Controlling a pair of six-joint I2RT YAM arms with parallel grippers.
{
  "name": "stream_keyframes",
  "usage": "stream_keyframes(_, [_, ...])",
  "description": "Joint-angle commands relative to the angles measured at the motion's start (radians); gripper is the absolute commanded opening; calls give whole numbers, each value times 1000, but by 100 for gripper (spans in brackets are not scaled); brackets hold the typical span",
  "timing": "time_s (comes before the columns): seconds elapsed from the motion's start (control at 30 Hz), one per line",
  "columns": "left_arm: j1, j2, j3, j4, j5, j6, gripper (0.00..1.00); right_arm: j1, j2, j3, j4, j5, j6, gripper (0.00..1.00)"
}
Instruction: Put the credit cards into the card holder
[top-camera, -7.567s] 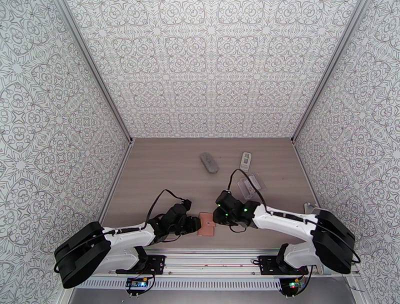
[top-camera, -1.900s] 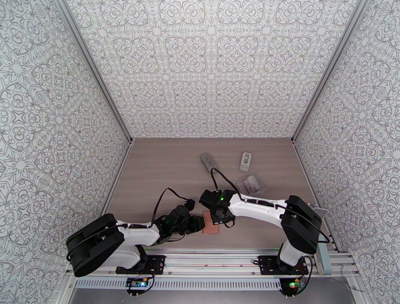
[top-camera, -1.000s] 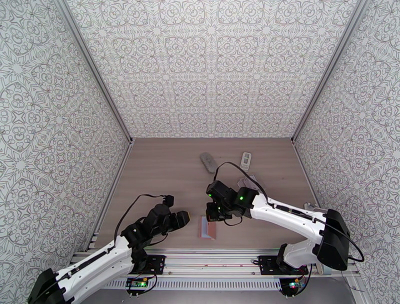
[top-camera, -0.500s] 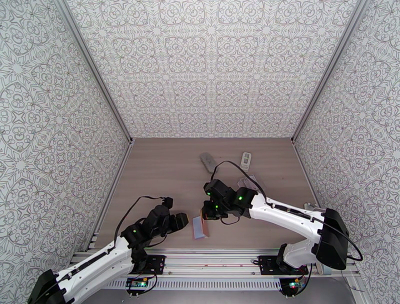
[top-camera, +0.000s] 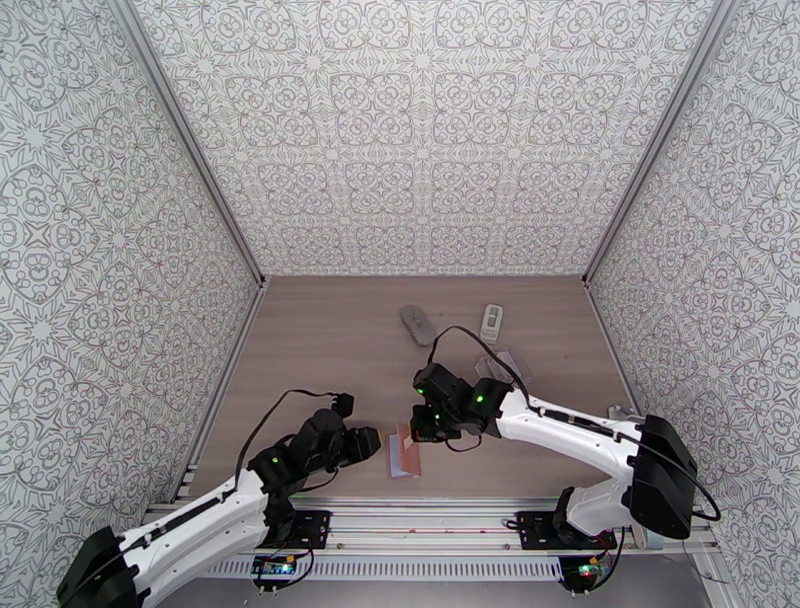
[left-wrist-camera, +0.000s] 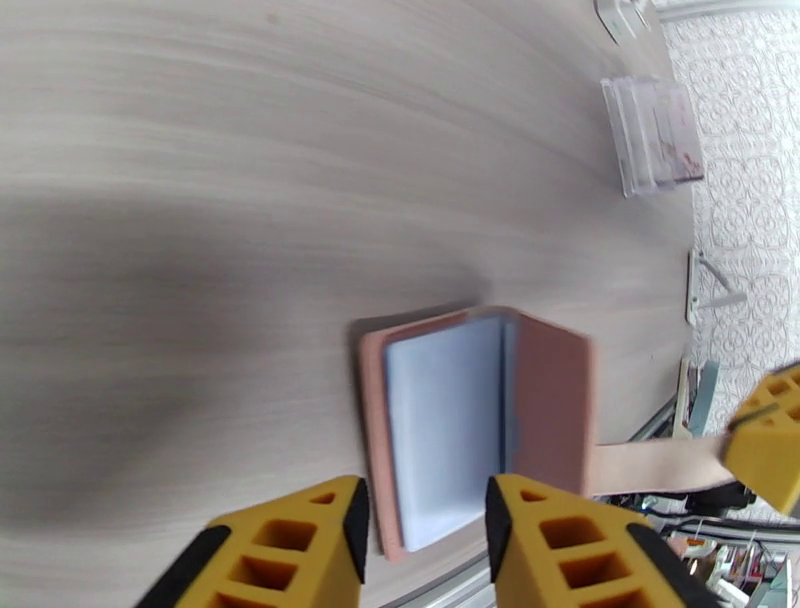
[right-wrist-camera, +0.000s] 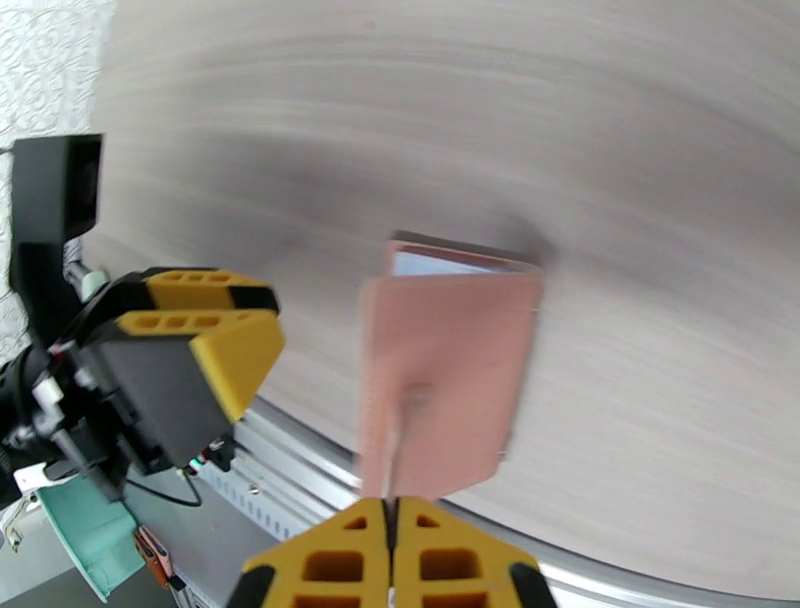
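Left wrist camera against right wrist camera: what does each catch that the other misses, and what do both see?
Left wrist: a clear plastic stand far across the table, and the card holder's blue-grey inside face-on. Right wrist: the left fingers from outside, and the right fingers shut on the strap of the pink card holder. Both: that holder, held open, on the wooden table.

The left arm (top-camera: 200, 505) and the right arm (top-camera: 570, 435) stretch low and inward toward each other, the left gripper (left-wrist-camera: 425, 500) with fingers parted, the right gripper (right-wrist-camera: 392, 512) tipped down, fingers pressed together on the strap of the card holder (right-wrist-camera: 445, 370).
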Motion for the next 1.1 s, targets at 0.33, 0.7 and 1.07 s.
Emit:
stream_keyframes(0.33, [-80, 216, 66, 187, 14, 7, 35, -69, -51, -80, -134, 172, -59, 0])
stream_keyframes(0.7, [-117, 375, 109, 294, 30, 6, 32, -90, -21, -113, -143, 221, -78, 0])
stream_keyframes(1.07, [-124, 496, 106, 368, 38, -7, 30, -97, 33, -117, -162, 272, -86, 17])
